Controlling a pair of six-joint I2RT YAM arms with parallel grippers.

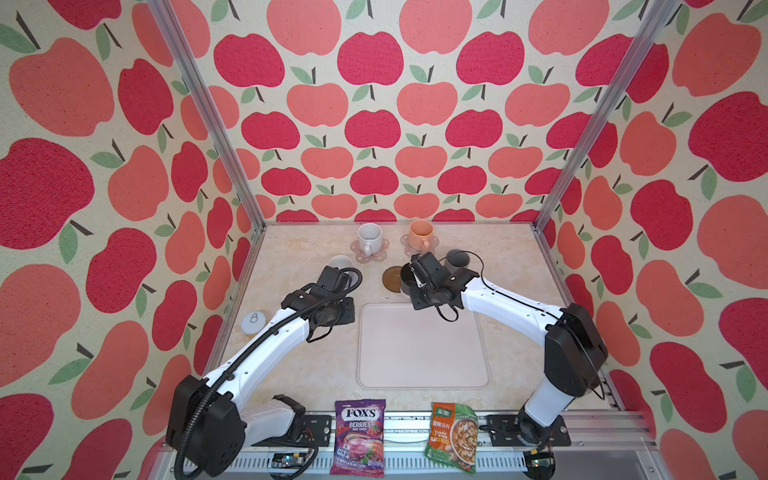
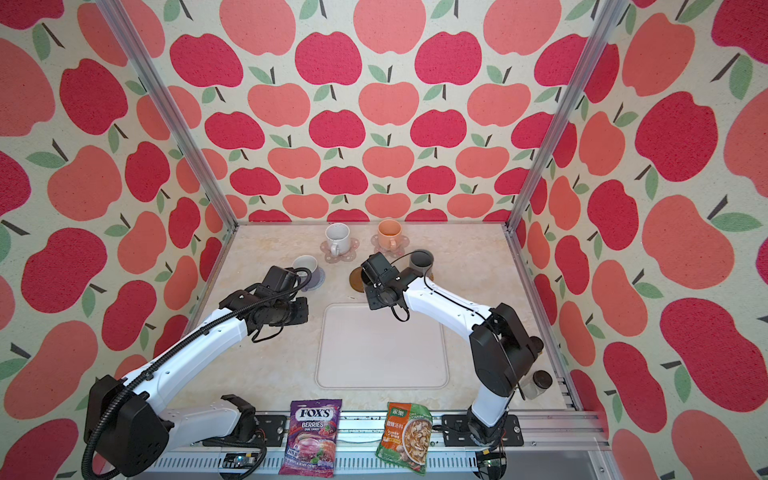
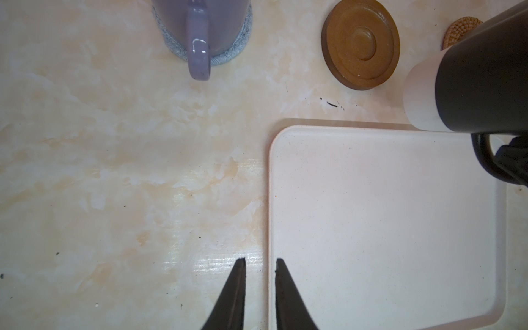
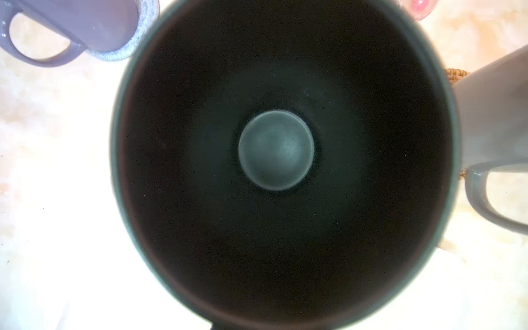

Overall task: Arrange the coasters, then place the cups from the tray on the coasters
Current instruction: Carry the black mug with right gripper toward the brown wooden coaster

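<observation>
My right gripper (image 1: 412,286) is shut on the handle of the black cup (image 3: 480,71), which hangs tilted just beside the brown disc coaster (image 1: 392,281); the cup's dark inside (image 4: 277,148) fills the right wrist view and hides the jaws. My left gripper (image 3: 260,261) is open and empty, over the left rim of the bare tray (image 1: 424,374). The lavender cup (image 1: 340,262) stands on the grey woven coaster (image 3: 228,55). The dark grey cup (image 1: 458,258) is on the rattan coaster (image 3: 460,28). At the back, the speckled white cup (image 1: 369,237) and the peach cup (image 1: 420,233) each stand on a pink flower coaster.
Two snack bags lie at the front edge: a purple candy bag (image 1: 359,436) and a green-orange seasoning bag (image 1: 451,436). A round pale lid-like object (image 1: 253,322) sits by the left wall, a dark-lidded jar (image 2: 538,382) behind the right arm. Apple-patterned walls enclose three sides.
</observation>
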